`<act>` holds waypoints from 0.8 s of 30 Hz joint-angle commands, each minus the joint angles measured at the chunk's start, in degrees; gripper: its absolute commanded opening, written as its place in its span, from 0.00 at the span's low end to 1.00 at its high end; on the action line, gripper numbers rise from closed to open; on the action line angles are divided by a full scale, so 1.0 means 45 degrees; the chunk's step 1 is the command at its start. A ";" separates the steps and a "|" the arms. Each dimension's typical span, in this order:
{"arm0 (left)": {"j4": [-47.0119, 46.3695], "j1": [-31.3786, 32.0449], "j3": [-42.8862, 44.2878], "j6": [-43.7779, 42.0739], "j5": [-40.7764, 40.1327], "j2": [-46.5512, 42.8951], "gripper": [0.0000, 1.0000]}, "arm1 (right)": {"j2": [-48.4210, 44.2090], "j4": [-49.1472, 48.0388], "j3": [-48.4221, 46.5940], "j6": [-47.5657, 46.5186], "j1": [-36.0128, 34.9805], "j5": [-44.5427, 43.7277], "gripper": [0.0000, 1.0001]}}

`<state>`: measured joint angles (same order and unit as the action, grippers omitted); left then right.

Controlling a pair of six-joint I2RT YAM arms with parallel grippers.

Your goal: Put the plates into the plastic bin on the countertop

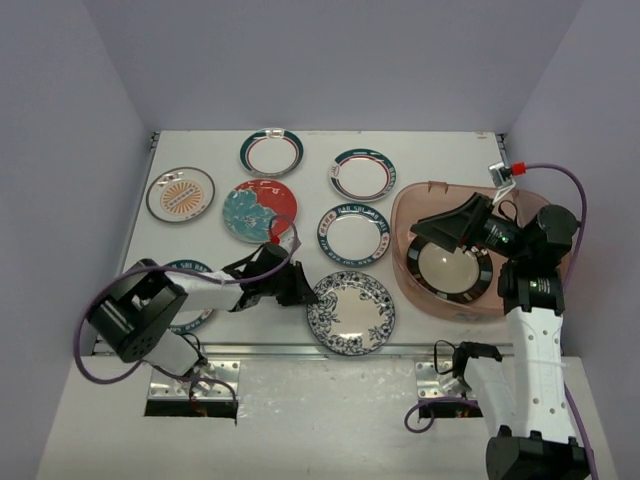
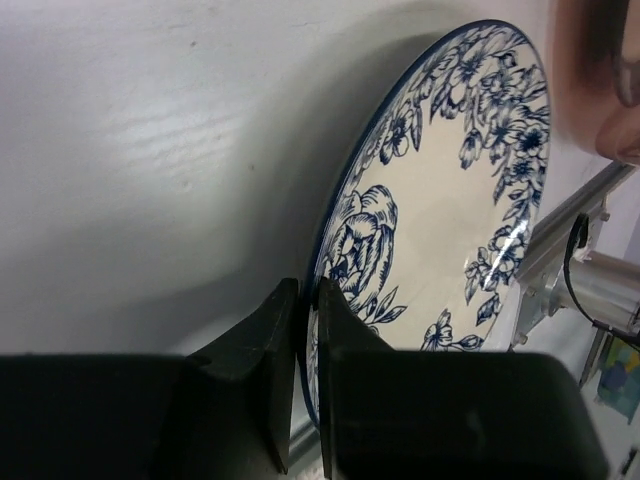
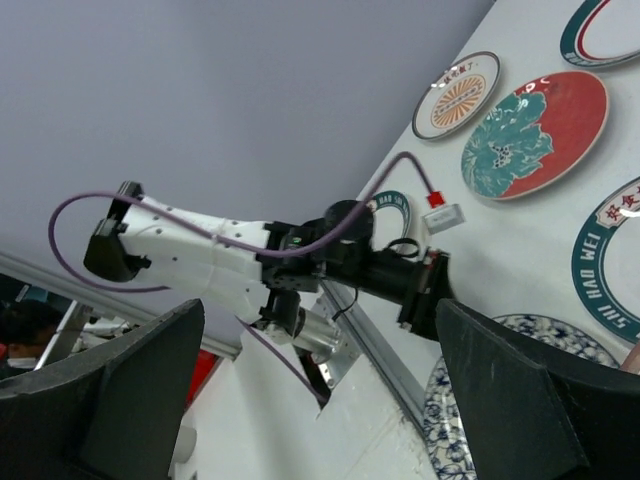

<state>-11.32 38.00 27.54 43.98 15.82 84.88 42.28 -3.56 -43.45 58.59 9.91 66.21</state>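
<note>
My left gripper (image 1: pixel 303 291) is shut on the left rim of the blue-patterned plate (image 1: pixel 351 312) near the countertop's (image 1: pixel 440 150) front edge. In the left wrist view the rim sits between my fingers (image 2: pixel 283 380), with the plate (image 2: pixel 440 220) stretching away from them. The plastic bin (image 1: pixel 430 300) stands at the right and holds a black-rimmed plate (image 1: pixel 455 270). My right gripper (image 1: pixel 440 228) hangs open and empty over the bin's left half. Teal-rimmed (image 1: pixel 271 152), (image 1: pixel 362 174), navy-rimmed (image 1: pixel 352 232), red floral (image 1: pixel 260 210) and orange-centred (image 1: pixel 180 194) plates lie flat.
Another rimmed plate (image 1: pixel 190 300) lies partly hidden under my left arm at the front left. The metal front edge (image 1: pixel 280 350) runs just below the blue-patterned plate. Grey walls close in the left, back and right sides.
</note>
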 commanded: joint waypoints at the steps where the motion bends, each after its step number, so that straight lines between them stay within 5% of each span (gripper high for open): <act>1: 0.2402 0.0017 -0.0435 0.0464 -0.2437 -0.4548 0.00 | -0.0003 -0.6578 0.1882 0.4958 -0.0093 0.0163 0.99; 4: 0.4685 -0.0105 0.0554 0.0558 -0.3499 -0.7621 0.00 | 0.0583 -0.7211 0.1822 0.5531 -0.0113 0.0619 0.99; 6: 0.5671 -0.0355 0.0944 0.0462 -0.4059 -0.7977 0.00 | 0.0779 -0.6558 0.1629 0.5109 -0.0113 0.0639 0.99; 9: 0.6619 -0.1012 0.2840 0.0366 -0.3618 -0.8961 0.00 | 0.1063 -0.3762 0.0599 0.2836 -0.0222 0.0315 0.93; 11: 0.6749 -0.1341 0.3428 0.0550 -0.3071 -0.9187 0.00 | 0.1279 -0.0020 -0.0402 -0.0301 -0.0510 -0.0271 0.91; 14: 0.6611 -0.1443 0.4361 0.0857 -0.2528 -0.9503 0.00 | 0.1773 0.4700 -0.2161 -0.5088 -0.1282 -0.1907 0.93; 17: 0.5555 -0.1438 0.5029 0.1432 -0.1693 -0.9743 0.00 | 0.3163 0.7050 -0.3414 -0.7179 -0.1834 -0.2838 0.92; 24: 0.2924 -0.1433 0.5221 0.2820 0.1026 -0.9220 0.00 | 0.4841 0.7025 -0.3740 -0.7564 -0.3901 -0.2742 0.78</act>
<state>18.88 31.79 47.27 49.41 10.02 43.01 61.84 22.83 -59.39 31.12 -3.50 55.37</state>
